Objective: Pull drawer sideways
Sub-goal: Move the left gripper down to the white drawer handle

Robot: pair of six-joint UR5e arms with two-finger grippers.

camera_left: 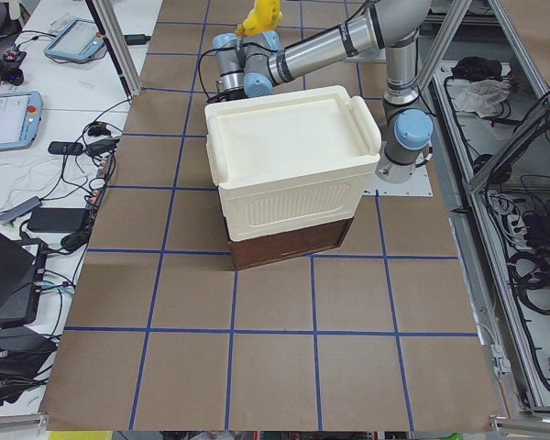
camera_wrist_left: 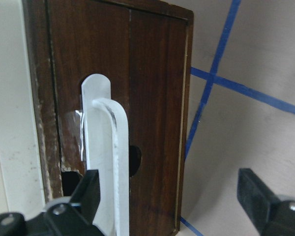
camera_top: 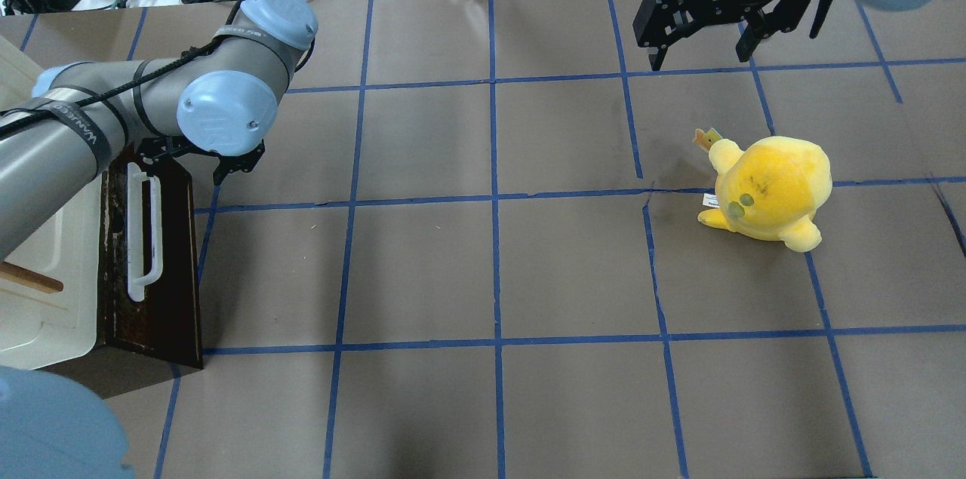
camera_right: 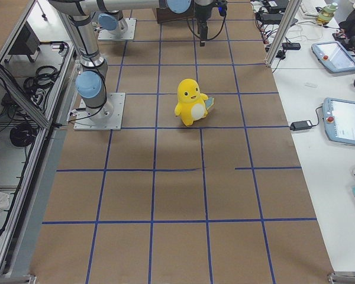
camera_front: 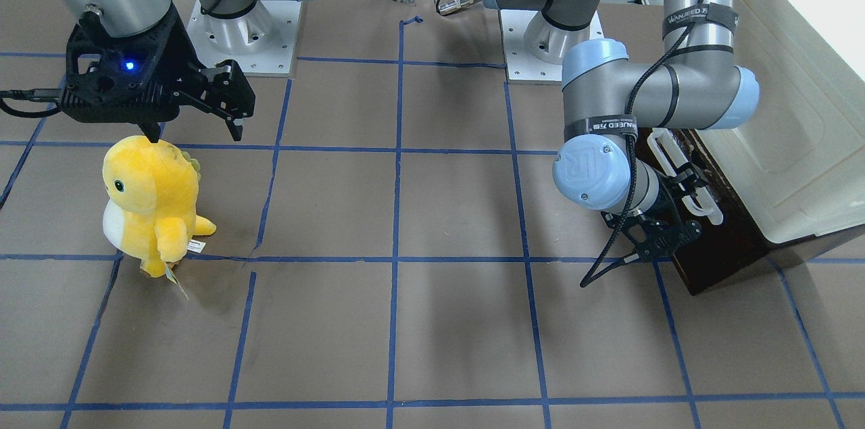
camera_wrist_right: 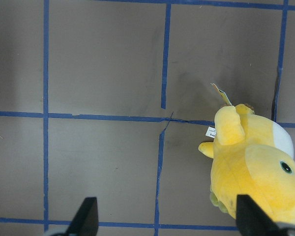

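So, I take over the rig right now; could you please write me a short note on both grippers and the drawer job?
Left gripper: open, at one end of the white handle, bar close to one finger, not clamped.
Right gripper: open, empty, above the table, near the yellow plush toy.
Drawer: under the cream cabinet, looks not pulled out.
Done: approach to the handle.
Left: close on the handle, pull the drawer sideways.
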